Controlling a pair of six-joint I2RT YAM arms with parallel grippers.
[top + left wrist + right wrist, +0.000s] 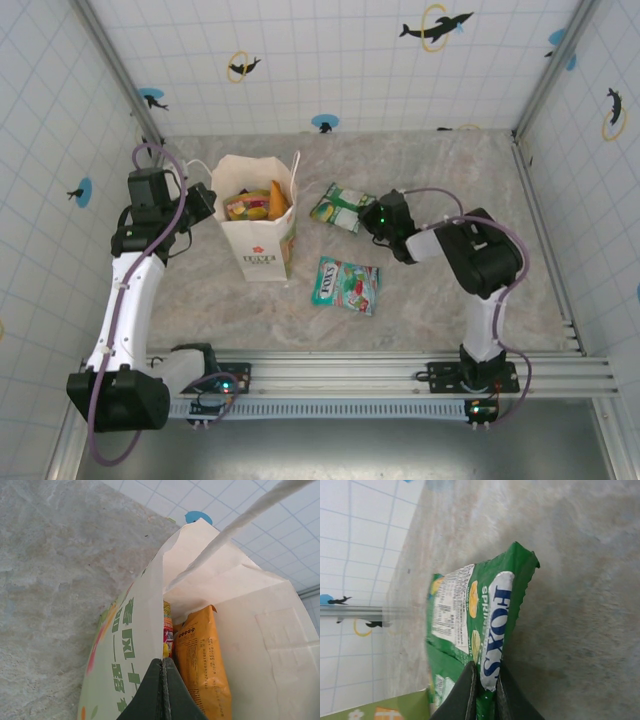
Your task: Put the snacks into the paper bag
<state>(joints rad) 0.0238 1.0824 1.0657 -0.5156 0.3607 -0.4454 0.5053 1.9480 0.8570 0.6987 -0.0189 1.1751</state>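
Some snacks [255,205] inside paper bag [262,252]

Bench [440,170]: marbled grey-beige top with a matt finish, enclosed on three sides.
Walls: back wall [330,50], left wall [40,120] and right wall [600,220]; white panels with a pale blue grid.
Decals: dark sea-animal silhouettes, some on a yellow ring [436,27], some on a blue disc [324,122].
Corner posts [548,70]: grey metal strips at the back corners.
Front rail [350,372]: slotted aluminium, running along the near edge of the bench.
Light: even and diffuse, with soft shadows.
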